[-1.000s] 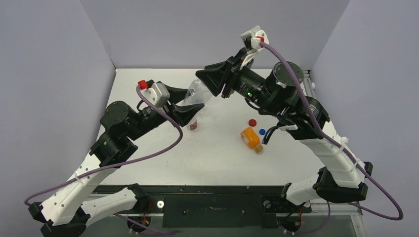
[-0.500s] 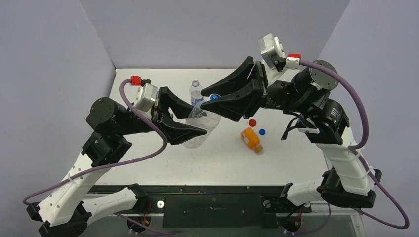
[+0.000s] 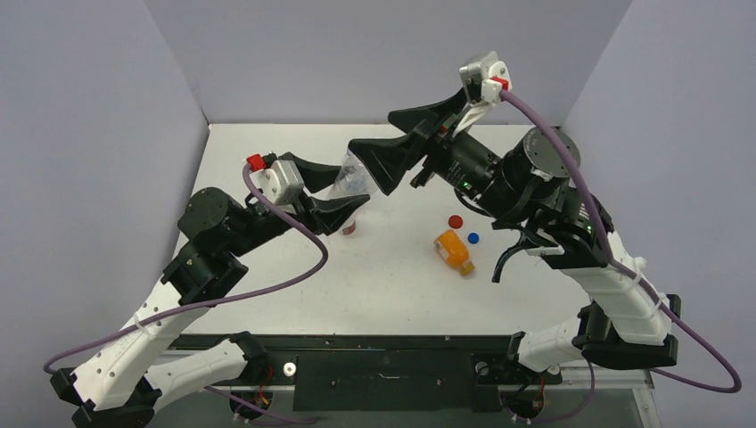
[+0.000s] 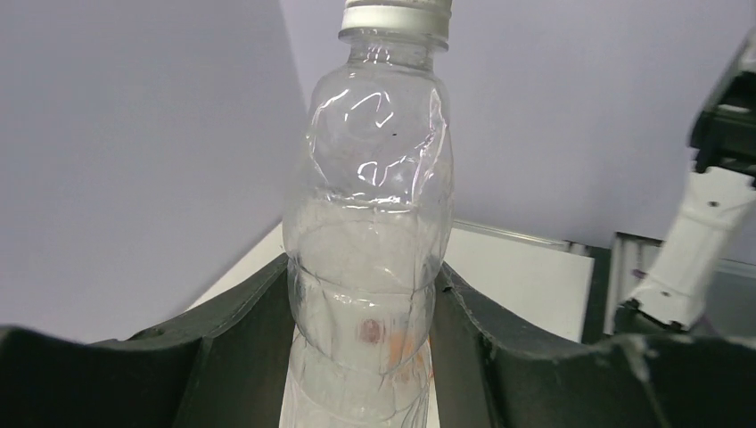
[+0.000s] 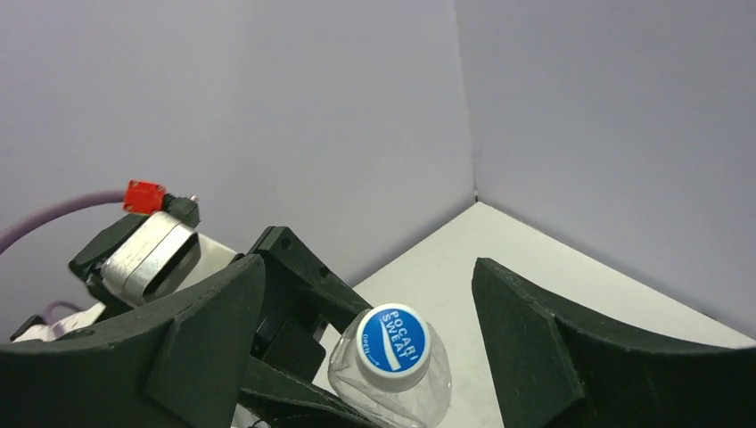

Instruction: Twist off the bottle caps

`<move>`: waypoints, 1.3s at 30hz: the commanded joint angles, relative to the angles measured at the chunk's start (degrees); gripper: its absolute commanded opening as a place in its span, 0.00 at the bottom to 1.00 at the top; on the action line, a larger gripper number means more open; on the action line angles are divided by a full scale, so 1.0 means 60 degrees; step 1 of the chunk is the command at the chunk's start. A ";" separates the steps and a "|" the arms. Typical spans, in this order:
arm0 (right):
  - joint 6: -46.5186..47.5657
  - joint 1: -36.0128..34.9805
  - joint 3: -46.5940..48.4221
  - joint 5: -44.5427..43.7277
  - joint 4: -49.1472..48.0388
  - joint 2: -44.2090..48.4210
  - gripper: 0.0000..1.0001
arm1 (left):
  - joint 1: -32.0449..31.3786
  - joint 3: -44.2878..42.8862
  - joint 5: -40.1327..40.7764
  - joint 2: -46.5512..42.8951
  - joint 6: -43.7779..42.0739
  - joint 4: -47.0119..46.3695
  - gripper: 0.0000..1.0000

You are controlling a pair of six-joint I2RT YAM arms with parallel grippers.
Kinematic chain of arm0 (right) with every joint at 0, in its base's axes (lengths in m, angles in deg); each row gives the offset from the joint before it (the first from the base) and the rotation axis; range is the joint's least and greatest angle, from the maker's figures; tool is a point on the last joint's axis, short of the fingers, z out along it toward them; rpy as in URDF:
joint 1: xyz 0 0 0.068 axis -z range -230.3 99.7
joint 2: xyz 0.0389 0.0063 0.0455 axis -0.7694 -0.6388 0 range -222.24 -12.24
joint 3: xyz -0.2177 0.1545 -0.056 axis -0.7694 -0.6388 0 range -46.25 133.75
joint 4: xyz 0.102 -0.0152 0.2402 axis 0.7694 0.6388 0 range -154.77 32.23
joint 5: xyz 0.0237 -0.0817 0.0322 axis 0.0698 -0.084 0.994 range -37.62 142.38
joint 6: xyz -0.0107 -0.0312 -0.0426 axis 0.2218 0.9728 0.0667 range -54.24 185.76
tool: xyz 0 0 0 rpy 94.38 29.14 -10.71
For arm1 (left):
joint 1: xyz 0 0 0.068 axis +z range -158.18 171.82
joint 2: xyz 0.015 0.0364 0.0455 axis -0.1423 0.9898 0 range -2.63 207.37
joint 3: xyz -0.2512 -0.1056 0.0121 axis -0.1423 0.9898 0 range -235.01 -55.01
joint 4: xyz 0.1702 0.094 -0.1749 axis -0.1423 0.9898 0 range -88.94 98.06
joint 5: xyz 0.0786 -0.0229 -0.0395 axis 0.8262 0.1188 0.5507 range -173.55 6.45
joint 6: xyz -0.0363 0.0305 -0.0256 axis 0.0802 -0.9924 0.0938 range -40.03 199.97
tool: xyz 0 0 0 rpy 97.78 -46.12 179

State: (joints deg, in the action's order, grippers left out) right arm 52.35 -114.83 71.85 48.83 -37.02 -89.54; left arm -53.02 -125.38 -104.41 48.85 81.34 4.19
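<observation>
Soft, even light, seemingly from overhead — the white table (image 3: pixel 392 285) is bright but not blown out, and shadows are faint. In the left wrist view, small glints sit on the clear bottle (image 4: pixel 370 241) toward twelve o'clock, and the dark fingers (image 4: pixel 223 357) at six o'clock look a little soft. The right wrist view is crisp — the print on the cap (image 5: pixel 393 339) at six o'clock reads cleanly.

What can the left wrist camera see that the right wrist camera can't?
Only the left wrist view: the clear bottle and its crinkly body, pinched by the left tool, and just the white edge of the cap. Only the right wrist view: the cap's blue top with writing, and the right tool spread wide on either side of it, not touching. Both: the same bottle, cap still on, held by the left tool.
</observation>
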 commanded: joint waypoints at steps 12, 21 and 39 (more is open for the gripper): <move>-0.0342 -0.0295 0.0728 -0.2691 0.0348 -0.0903 0.46 | 0.0040 0.0153 0.2518 -0.0099 -0.1510 -0.1045 0.10; -0.0395 -0.0168 0.0743 -0.2355 -0.0079 -0.1007 0.55 | 0.0039 0.0135 0.2345 -0.0011 -0.1341 -0.1020 0.10; -0.0471 0.0089 0.1159 -0.1789 -0.0163 -0.1671 0.10 | -0.0129 -0.0084 0.2164 0.0171 -0.1135 -0.0937 0.10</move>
State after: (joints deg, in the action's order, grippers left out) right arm 49.69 -114.74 76.86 36.39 -35.97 -98.17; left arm -53.09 -124.09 -89.51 49.55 73.64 0.72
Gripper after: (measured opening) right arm 0.314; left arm 0.466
